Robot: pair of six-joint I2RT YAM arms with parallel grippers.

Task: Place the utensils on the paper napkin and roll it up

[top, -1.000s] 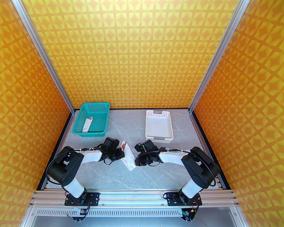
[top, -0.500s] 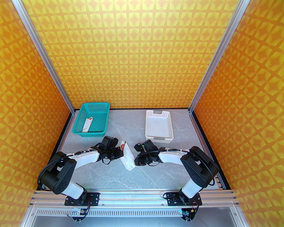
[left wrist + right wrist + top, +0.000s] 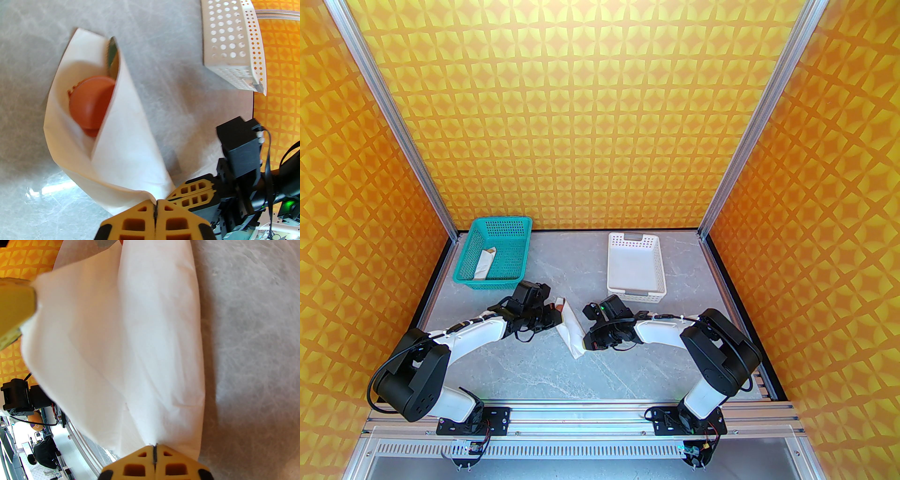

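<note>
Left end effector (image 3: 155, 203), right end effector (image 3: 154, 448) pinching napkin (image 3: 126, 152); spoon (image 3: 91, 105) inside.

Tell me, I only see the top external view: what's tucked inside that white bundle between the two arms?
Observer: The left wrist view looks into the open end of the paper napkin: the round bowl of a reddish-brown spoon sits inside, with the tines of an orange fork peeking from behind it.
Operator: Is anything actually gripping it?
Observer: Yes. In that view the left end effector is shut on a napkin corner.
Operator: And the right one?
Observer: The right wrist view shows the right end effector pinched shut on a fold of the napkin.
</note>
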